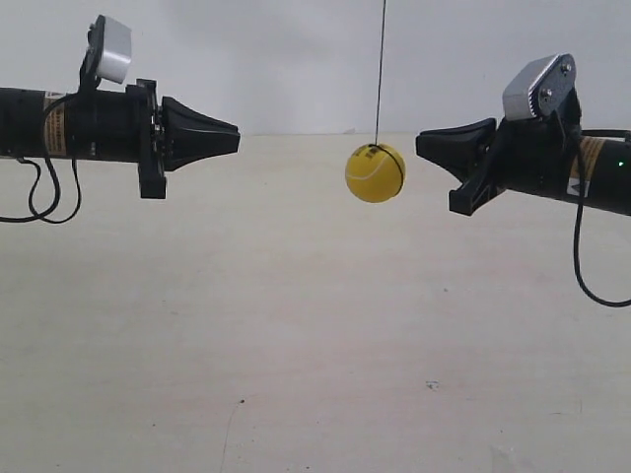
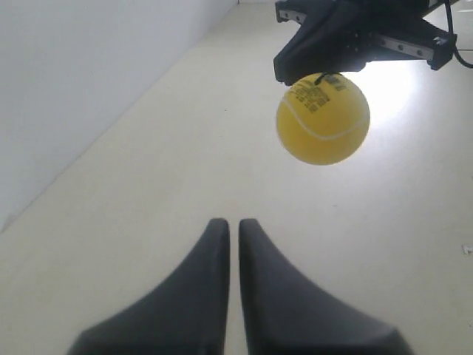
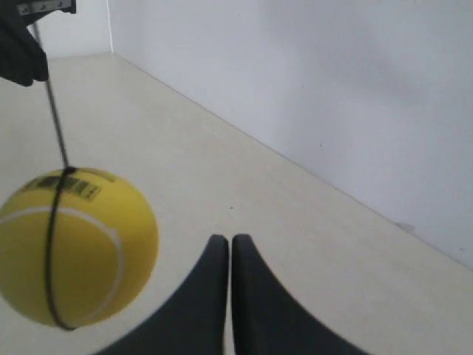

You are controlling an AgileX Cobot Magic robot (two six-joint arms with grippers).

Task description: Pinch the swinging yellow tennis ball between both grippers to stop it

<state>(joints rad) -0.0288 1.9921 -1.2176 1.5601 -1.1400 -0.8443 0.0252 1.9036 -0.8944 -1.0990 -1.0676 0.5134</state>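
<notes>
The yellow tennis ball (image 1: 375, 173) hangs in mid-air on a thin black string (image 1: 381, 69), between my two arms and touching neither. My left gripper (image 1: 238, 138) is the arm at the exterior view's left; it points at the ball from a wide gap, shut and empty. The right gripper (image 1: 418, 145) sits a short gap from the ball, also shut and empty. In the left wrist view the ball (image 2: 323, 118) floats beyond my tips (image 2: 228, 222), the right gripper (image 2: 347, 37) behind it. In the right wrist view the ball (image 3: 74, 248) looms beside my tips (image 3: 231, 238).
A pale beige table (image 1: 315, 345) lies below both arms, and a white wall (image 1: 296, 59) stands behind. Black cables (image 1: 44, 202) loop down from each arm.
</notes>
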